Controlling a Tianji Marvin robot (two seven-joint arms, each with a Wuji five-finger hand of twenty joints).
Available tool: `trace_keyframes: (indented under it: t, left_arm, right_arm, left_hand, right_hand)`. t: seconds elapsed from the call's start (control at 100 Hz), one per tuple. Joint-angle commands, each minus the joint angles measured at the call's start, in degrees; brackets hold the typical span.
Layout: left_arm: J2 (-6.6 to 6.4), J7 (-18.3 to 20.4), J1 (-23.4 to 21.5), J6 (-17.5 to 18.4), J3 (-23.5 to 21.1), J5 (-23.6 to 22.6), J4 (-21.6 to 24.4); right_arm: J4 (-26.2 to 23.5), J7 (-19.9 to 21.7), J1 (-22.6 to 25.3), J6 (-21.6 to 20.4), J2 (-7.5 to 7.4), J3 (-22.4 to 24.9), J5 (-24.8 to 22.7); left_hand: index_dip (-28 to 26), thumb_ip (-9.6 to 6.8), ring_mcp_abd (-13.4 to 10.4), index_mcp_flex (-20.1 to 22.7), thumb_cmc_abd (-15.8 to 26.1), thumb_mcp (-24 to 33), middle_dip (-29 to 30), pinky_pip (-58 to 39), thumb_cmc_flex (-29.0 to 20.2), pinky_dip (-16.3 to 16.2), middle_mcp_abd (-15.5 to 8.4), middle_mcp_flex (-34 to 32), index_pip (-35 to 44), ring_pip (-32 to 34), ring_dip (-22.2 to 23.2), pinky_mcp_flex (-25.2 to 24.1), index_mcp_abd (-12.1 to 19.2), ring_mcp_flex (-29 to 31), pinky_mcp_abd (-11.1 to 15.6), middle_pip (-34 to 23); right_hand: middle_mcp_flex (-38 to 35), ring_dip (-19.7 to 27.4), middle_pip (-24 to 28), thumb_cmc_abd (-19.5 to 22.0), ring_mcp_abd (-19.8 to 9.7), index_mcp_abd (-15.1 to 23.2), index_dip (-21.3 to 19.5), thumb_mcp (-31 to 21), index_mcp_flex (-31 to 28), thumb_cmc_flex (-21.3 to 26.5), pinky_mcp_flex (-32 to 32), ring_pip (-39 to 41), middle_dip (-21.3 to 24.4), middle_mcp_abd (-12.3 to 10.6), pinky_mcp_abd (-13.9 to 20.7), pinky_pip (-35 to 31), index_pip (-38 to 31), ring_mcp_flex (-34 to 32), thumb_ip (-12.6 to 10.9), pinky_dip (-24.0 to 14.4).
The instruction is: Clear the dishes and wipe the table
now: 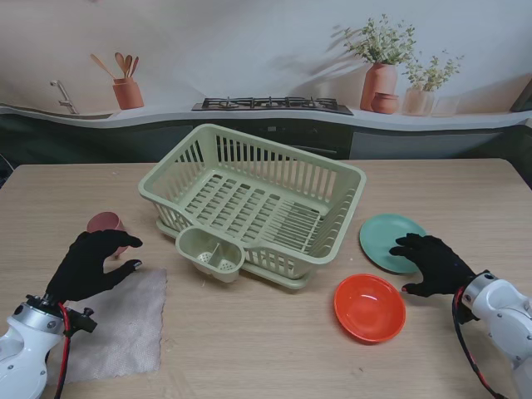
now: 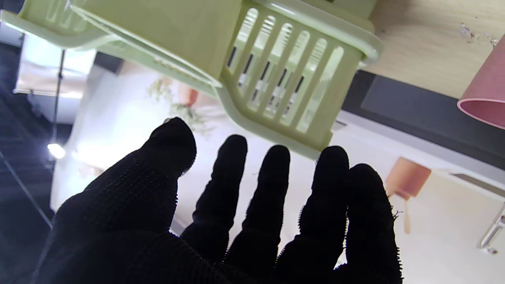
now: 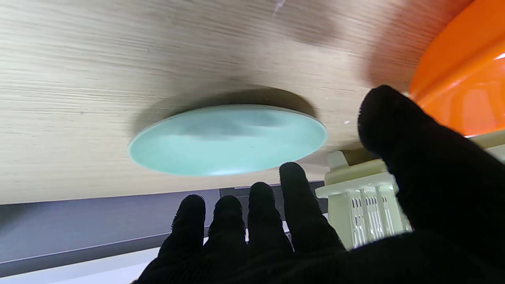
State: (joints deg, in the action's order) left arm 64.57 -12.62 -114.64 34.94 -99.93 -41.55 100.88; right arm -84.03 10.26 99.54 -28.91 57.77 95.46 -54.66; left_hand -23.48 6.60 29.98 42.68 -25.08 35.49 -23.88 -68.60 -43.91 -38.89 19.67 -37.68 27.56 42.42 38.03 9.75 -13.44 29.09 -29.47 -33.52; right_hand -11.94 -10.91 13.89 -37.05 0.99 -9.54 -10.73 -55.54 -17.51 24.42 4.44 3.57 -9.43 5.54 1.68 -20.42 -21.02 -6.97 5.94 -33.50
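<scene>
Stand view: the green dish rack sits mid-worktop, nothing visible inside. My left hand, fingers spread, hovers at the pink cup over the cloth.

Right wrist view: my right hand, spread and holding nothing, reaches over the teal plate, beside the orange bowl.

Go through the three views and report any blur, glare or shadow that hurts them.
Stand view: sharp and evenly lit, soft shadows under the drying rack. Left wrist view: bright backlight washes out the background, so the left hand is a black silhouette; the pink cup is cut off at the edge. Right wrist view: the table is sharp enough, the green plate casts a dark shadow, and the orange bowl shows glare.
</scene>
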Motion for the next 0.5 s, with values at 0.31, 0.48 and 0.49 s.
trace_keyframes:
  t: [0.31,0.48,0.49]
  left_arm:
    - [0.18,0.30,-0.36,-0.23,-0.01,-0.25,0.15]
    - [0.17,0.46,-0.34,-0.29,0.01,-0.13,0.14]
    - [0.17,0.45,-0.34,-0.29,0.01,-0.14,0.13]
  right_arm:
    - [4.29,0.85,-4.77,2.83,-0.39,-4.42,-1.48]
    - [6.36,0.80,-7.35,4.61,-0.42,-7.04,-1.12]
    - [6.47,0.78,-7.49,4.69,-0.42,-7.19,-1.08]
  left_hand:
    - [-0.07,-1.09,0.83,1.66,1.95,-0.30,0.16,1.10,0.21,0.90,1.20,0.52,-0.61,-0.42,-0.13,-0.73,-0.35,-0.17,-0.47,0.41]
    - [-0.06,-1.07,0.81,1.59,2.02,-0.29,0.16,1.10,0.19,0.91,1.26,0.53,-0.65,-0.42,-0.13,-0.73,-0.46,-0.18,-0.48,0.43]
    - [-0.06,-1.09,0.80,1.59,2.01,-0.27,0.17,1.10,0.19,0.91,1.24,0.53,-0.66,-0.42,-0.13,-0.73,-0.45,-0.16,-0.48,0.43]
  right_hand:
    - [2.40,0.18,-4.23,-0.92,-2.06,1.77,1.99,4.05,4.21,-0.87,-0.23,-3.72,2.16,-1.14,1.44,3.88,3.41,2.71,-0.63,-0.38]
    - [2.32,0.00,-4.44,-0.84,-2.12,1.67,2.06,4.82,4.34,-0.60,-0.31,-3.80,2.21,-1.37,1.57,4.08,3.57,2.72,-0.66,-0.40]
    - [2.30,-0.01,-4.42,-0.86,-2.12,1.72,2.06,4.86,4.33,-0.60,-0.33,-3.80,2.20,-1.35,1.65,4.09,3.57,2.72,-0.65,-0.40]
